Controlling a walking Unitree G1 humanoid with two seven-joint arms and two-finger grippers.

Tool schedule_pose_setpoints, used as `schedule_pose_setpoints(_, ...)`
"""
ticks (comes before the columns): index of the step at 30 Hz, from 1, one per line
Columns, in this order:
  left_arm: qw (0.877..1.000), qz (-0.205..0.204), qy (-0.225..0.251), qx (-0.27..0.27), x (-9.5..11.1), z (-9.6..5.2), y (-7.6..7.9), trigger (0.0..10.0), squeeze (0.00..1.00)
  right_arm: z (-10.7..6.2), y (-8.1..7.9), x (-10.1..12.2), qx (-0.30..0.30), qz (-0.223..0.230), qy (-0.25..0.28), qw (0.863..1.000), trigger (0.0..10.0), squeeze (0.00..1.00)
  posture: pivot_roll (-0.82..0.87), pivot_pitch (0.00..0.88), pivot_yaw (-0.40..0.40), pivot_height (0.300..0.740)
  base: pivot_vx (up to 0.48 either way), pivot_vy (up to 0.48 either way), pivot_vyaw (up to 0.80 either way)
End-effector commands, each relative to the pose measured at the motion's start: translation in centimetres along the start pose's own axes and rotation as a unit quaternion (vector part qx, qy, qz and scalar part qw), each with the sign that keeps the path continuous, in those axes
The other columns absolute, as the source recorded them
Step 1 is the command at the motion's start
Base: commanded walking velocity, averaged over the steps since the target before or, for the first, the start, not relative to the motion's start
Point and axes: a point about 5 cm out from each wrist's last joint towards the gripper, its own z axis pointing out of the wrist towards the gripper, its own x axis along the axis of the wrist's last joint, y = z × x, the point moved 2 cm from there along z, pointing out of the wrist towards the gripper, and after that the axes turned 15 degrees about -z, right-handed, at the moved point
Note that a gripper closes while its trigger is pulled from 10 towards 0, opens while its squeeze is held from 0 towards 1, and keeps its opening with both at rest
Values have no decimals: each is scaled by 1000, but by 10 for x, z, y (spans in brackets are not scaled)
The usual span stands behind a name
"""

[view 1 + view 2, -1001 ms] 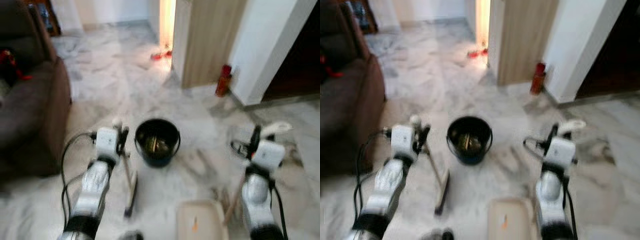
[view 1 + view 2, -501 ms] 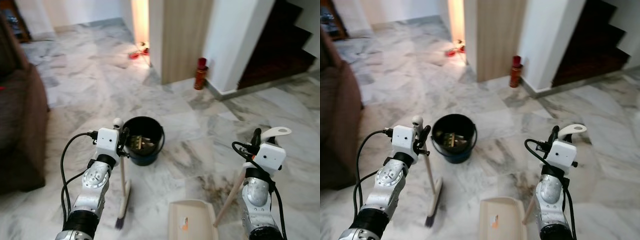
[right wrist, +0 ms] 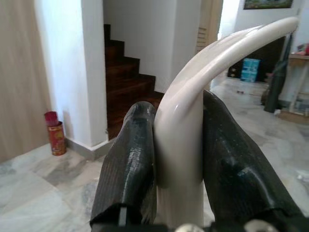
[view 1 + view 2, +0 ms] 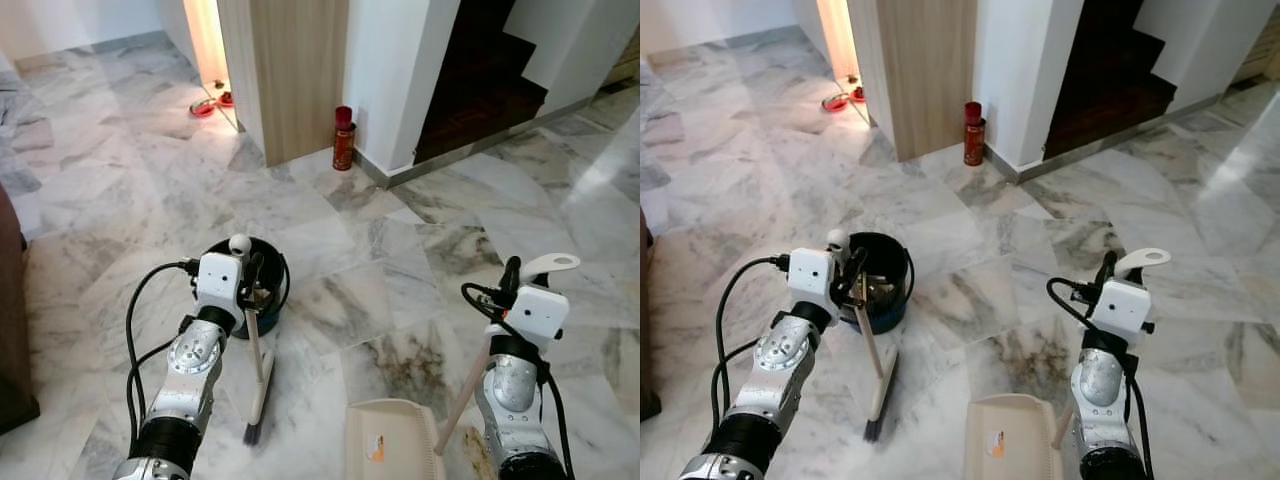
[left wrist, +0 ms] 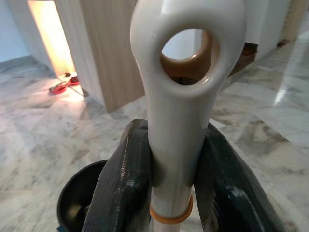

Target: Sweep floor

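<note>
My left gripper point(image 4: 250, 277) is shut on the cream handle of a small broom point(image 4: 256, 371), whose bristles rest on the marble floor. The handle's looped end point(image 5: 186, 53) stands between the black fingers point(image 5: 120, 188). My right gripper point(image 4: 512, 278) is shut on the curved cream handle point(image 3: 181, 130) of a beige dustpan point(image 4: 388, 445), which lies flat on the floor at my feet. A black bucket point(image 4: 885, 290) holding bits of rubbish stands just beyond the left gripper.
A wood-panelled wall end point(image 4: 290, 70) and a white pillar point(image 4: 395, 80) stand ahead, with a red can point(image 4: 343, 140) between them. Dark stairs point(image 4: 480, 90) rise at the right. Red slippers point(image 4: 208, 105) lie by a lit doorway. A brown sofa edge point(image 4: 8, 350) is at far left.
The camera has turned right: sofa and bucket slid left in the picture and the stairs came further into view. Both grippers keep their hold on broom and dustpan.
</note>
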Motion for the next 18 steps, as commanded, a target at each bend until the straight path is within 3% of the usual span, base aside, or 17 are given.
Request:
schedule_pose_setpoints(1, 1000, 5, 13, -4, 6, 3, 2, 10000, 0, 5, 5, 5, -6, -2, 11, 1000, 10000, 0, 106, 38, -1, 740, 0, 0, -800)
schedule_pose_setpoints(9, 1000, 7, 18, 6, 7, 4, 1, 10000, 0, 3, 5, 3, -4, -4, 9, 1000, 10000, 0, 101, 57, -13, 740, 0, -386, -800)
schedule_pose_setpoints(18, 1000, 7, 18, 8, 8, 5, -2, 10000, 0, 3, 3, 2, -2, -1, 2, 1000, 10000, 0, 100, 43, -12, 740, 0, 0, -800)
